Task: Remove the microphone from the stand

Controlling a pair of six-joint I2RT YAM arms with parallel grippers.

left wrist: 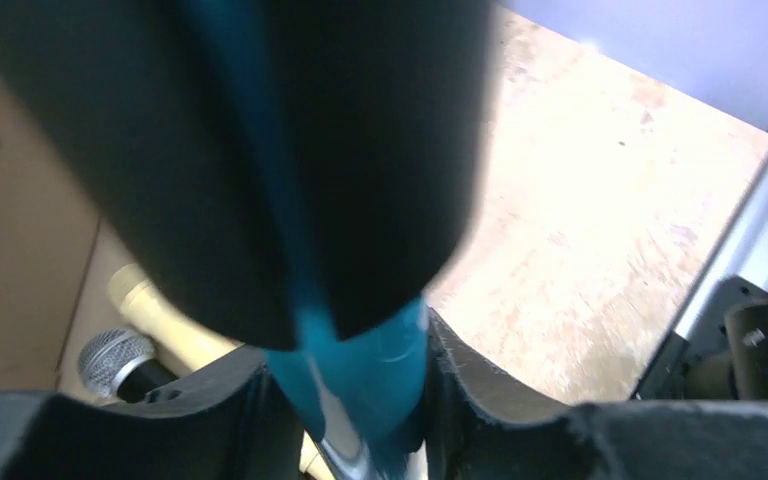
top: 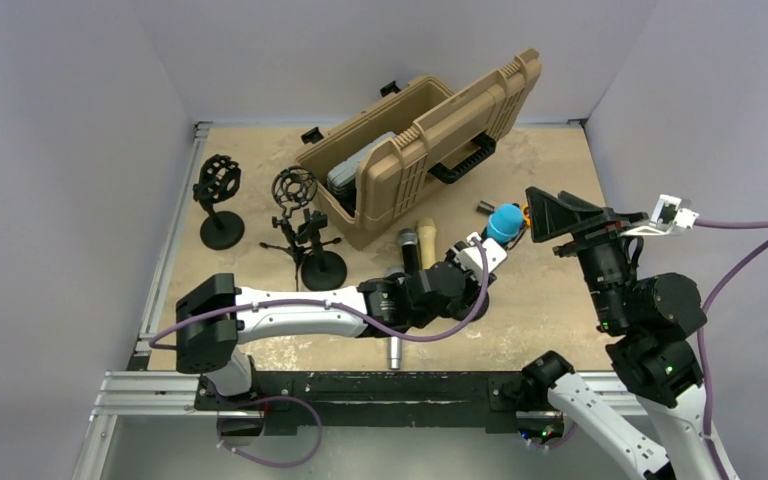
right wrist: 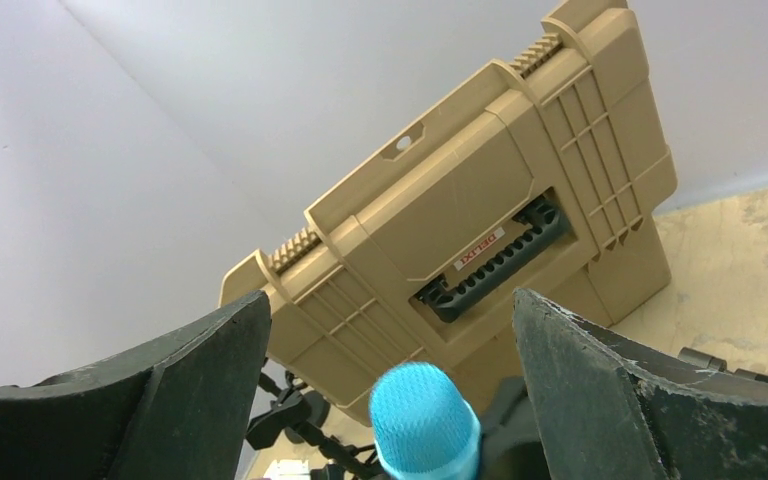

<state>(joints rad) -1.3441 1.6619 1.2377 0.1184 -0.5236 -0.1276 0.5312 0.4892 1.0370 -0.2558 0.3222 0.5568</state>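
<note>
Blue microphone point(top: 505, 222) is gripped between the fingers of the left gripper point(top: 482, 250); the right gripper point(top: 538, 214) is held wide open beside its head.

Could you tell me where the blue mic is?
The mic sits right of centre in the top view, in the left tool, beside the case.

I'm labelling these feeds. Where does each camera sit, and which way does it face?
Top external: above and behind the bases, looking down on the table; left arm and right arm show.
Left wrist: on the left gripper, facing along its fingers, which flank the blue microphone.
Right wrist: on the right gripper, facing the tan case between its open fingers.
Shared: all three show the blue microphone.
</note>
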